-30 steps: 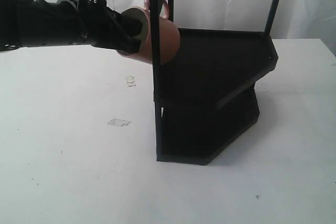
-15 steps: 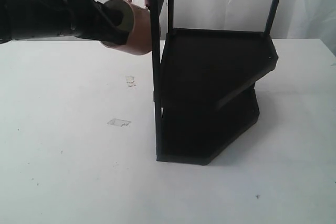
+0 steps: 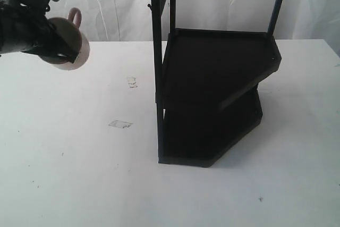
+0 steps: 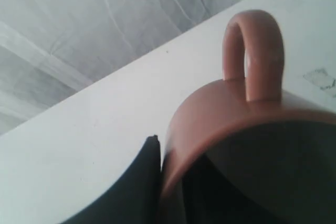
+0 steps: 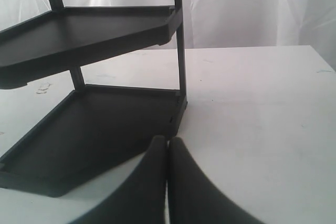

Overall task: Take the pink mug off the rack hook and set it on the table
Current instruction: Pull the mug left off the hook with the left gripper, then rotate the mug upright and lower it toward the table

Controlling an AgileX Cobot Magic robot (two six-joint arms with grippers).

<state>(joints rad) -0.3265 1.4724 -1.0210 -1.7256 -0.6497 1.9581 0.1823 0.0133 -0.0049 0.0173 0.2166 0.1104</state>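
**Holding mid-air, set-down pending**

Large flat white tabletop (image 3: 79, 174): bare landing area at 7–9 o'clock of the exterior view, so there looks to be plenty of room for a set-down.

Black two-shelf metal rack (image 3: 212, 78): stands on the tabletop at 3 o'clock of centre, with its tall upright bar on the 9 o'clock edge.

Left gripper (image 3: 57, 51): at 10 o'clock in the exterior view, well apart from the rack. Jaws pinch the mug wall at the rim. The wrist view shows one dark finger (image 4: 137, 182) pressed on the outside. The inner one is lost in the dark interior.

Right gripper (image 5: 168, 182): jaws pressed together, nothing held. It is parked well above the tabletop in front of the rack, likely just staying out of the way.

Small salmon-pink ceramic mug (image 3: 73, 43): in the air, not touching the tabletop. It lies on its side with the loop handle at 12 o'clock and the mouth toward the gripper. It must be rotated upright before it goes down, or it lands on its side and rolls.

Scrap of clear tape (image 3: 120, 124): at 9 o'clock of the rack base. Avoid landing on it.

Thin black metal hook peg (image 3: 150, 7): on the upright bar near the top, bare. The unhooking step looks done.
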